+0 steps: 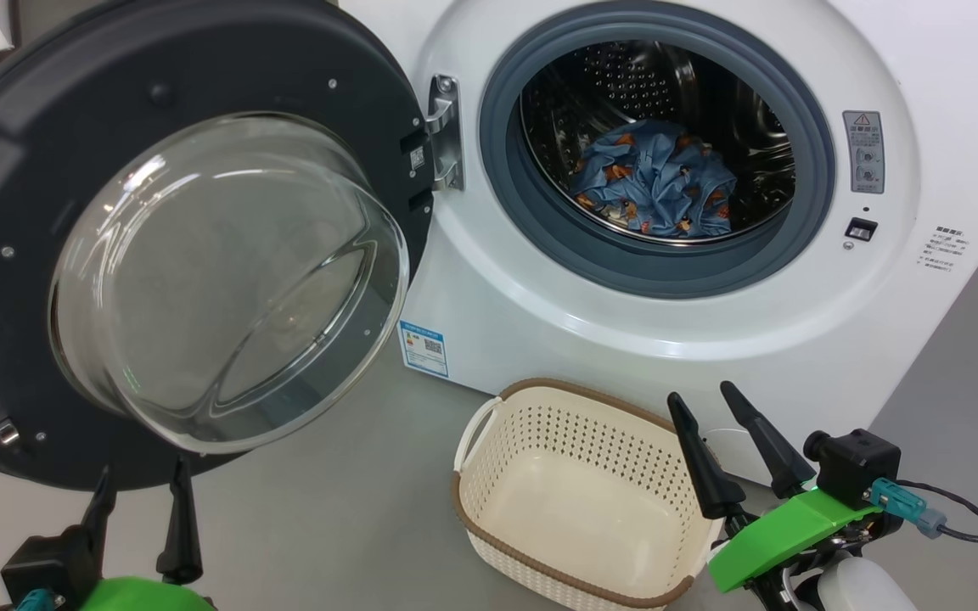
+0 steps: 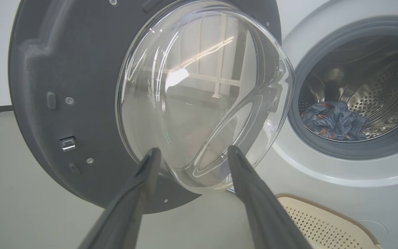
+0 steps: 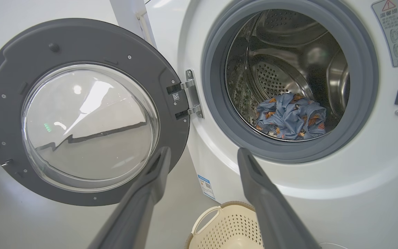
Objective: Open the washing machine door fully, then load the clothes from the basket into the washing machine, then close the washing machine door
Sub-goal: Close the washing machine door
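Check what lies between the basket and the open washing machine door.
Bare grey floor, nothing else, lies between the basket and the washing machine door; the head view shows that stretch plainly.

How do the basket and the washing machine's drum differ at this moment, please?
The basket is empty, while the drum holds the blue printed clothes. The basket is cream plastic with a brown rim; the drum is shiny steel. The basket opens upward on the floor; the drum opens forward inside the washing machine. Both have perforated walls.
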